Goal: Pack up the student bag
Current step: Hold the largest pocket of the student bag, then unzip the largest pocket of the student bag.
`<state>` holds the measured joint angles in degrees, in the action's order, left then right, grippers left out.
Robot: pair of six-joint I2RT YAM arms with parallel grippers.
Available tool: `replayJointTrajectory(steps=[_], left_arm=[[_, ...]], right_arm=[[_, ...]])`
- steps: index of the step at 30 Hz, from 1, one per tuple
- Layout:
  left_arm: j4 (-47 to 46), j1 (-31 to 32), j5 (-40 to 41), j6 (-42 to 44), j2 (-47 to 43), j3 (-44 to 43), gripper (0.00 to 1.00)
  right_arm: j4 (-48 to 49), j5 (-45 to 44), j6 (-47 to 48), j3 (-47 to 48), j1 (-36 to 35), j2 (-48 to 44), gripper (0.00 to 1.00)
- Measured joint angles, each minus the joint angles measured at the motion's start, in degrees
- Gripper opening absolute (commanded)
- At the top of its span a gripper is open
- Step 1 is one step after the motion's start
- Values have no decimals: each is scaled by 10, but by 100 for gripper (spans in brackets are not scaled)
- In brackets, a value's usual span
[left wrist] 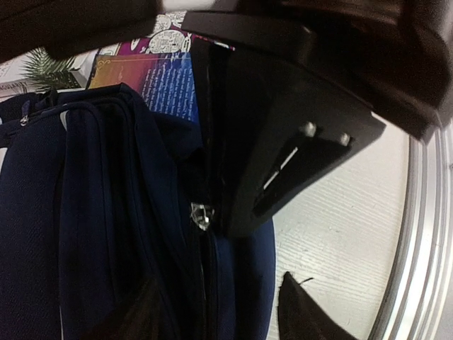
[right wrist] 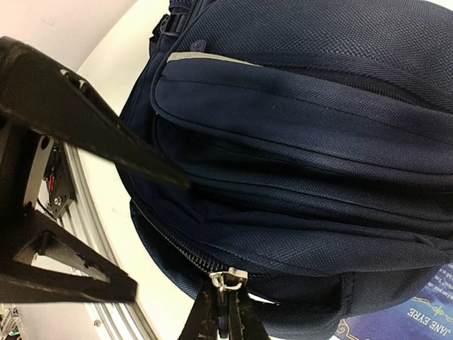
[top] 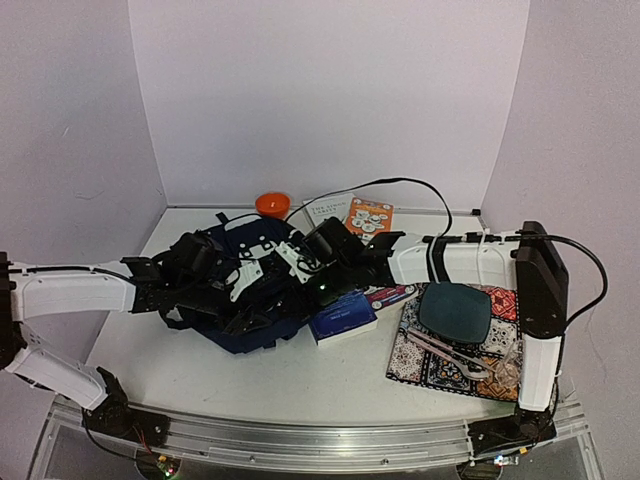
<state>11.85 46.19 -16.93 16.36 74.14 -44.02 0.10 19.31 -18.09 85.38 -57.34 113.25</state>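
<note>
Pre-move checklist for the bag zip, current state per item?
1. Right gripper shut on zip pull: ok.
2. Left gripper bracing student bag: not ok, jaws open, gripping nothing.
3. Main zip opened enough for packing: cannot tell.
4. Blue book inside the bag: not ok, it lies beside it.
5. Clearance between the two grippers: not ok, they crowd close together over the bag.
</note>
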Motion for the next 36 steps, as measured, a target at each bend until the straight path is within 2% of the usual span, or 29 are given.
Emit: replayJointTrajectory(steps=[4,5,10,18,26,29,30,31,34,36], left_arm=[[-14,0,-16,9,30,-14,3],[-14,0,-16,14,33,-14,0],[-13,-1,-13,17,22,-9,0],[9,0,12,19,-62,6,0],[88,4,68,30,-134,7,0],[115,6,88,34,-160,7,0],[123,6,94,34,-167,8,1],[130,6,99,34,-174,10,7],[154,6,109,33,-176,11,33],[171,5,111,33,-169,10,44]], right_arm=[[0,-2,4,0,0,0,0],[0,-3,6,0,0,0,0],[3,-5,19,-12,6,-7,0],[19,13,48,-43,56,-52,0],[-7,8,84,-47,137,-56,0],[-20,11,92,-46,145,-55,0],[-25,15,94,-44,145,-54,0],[-29,18,94,-41,142,-51,0],[-36,15,93,-28,130,-43,0],[-44,5,91,-20,121,-35,0]])
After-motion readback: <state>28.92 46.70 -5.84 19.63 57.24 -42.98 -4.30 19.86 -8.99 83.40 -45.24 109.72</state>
